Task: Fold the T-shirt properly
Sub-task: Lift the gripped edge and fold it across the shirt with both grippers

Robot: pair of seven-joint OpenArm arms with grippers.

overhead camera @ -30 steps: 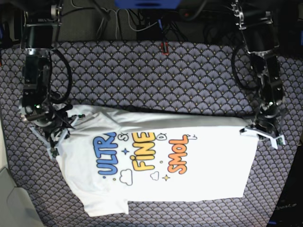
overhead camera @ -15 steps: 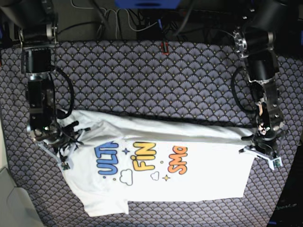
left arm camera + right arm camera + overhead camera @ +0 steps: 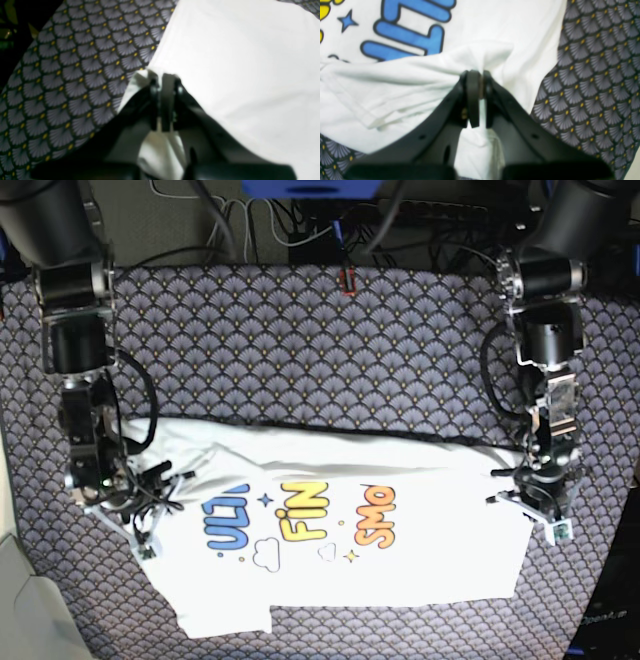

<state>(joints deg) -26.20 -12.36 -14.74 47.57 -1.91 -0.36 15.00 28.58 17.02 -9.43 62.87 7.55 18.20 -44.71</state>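
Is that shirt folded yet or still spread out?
Partly folded: the T-shirt has its far edge doubled over the print's top, pinched by both grippers.

Light falls evenly from above in the base view, which is fairly sharp; the white T-shirt (image 3: 340,520) is bright against the dim patterned cloth (image 3: 320,350). Both wrist views are soft. Beyond the left claw (image 3: 164,82) the shirt glares nearly blank white. The right claw (image 3: 477,82) is blurred, dark and shadowed at its base; blue print above it stays readable.
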